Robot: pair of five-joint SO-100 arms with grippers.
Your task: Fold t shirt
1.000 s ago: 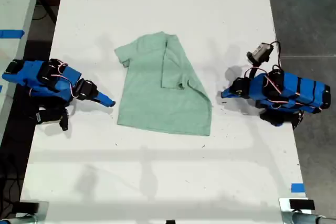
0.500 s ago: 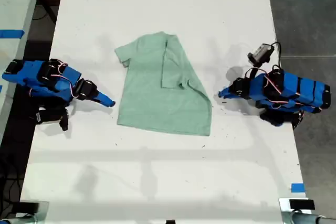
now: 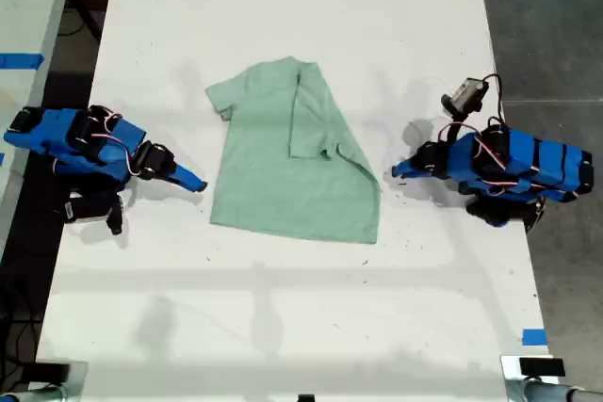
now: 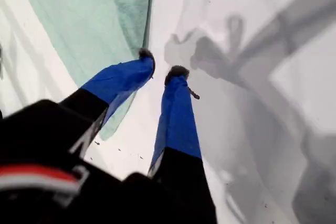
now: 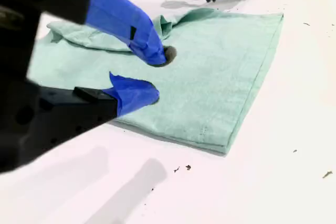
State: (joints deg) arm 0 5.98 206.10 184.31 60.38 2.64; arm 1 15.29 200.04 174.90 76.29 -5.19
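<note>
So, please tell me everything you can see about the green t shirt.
The pale mint-green cloth t shirt is plain, with no print, and lies flat on the white table between the two blue arms. One side is already folded over its middle, sleeve included; the other short sleeve sticks out toward the exterior view's left. Neither hand touches it.

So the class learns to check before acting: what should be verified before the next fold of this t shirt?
1. My first end effector wide open: not ok.
2. My second end effector wide open: not ok.
3. Neither end effector holding cloth: ok.
4. The t shirt lying flat on the table: ok.
5. Side at the exterior view's right folded in: ok.
6. The sleeve at the exterior view's left folded in: not ok.
</note>
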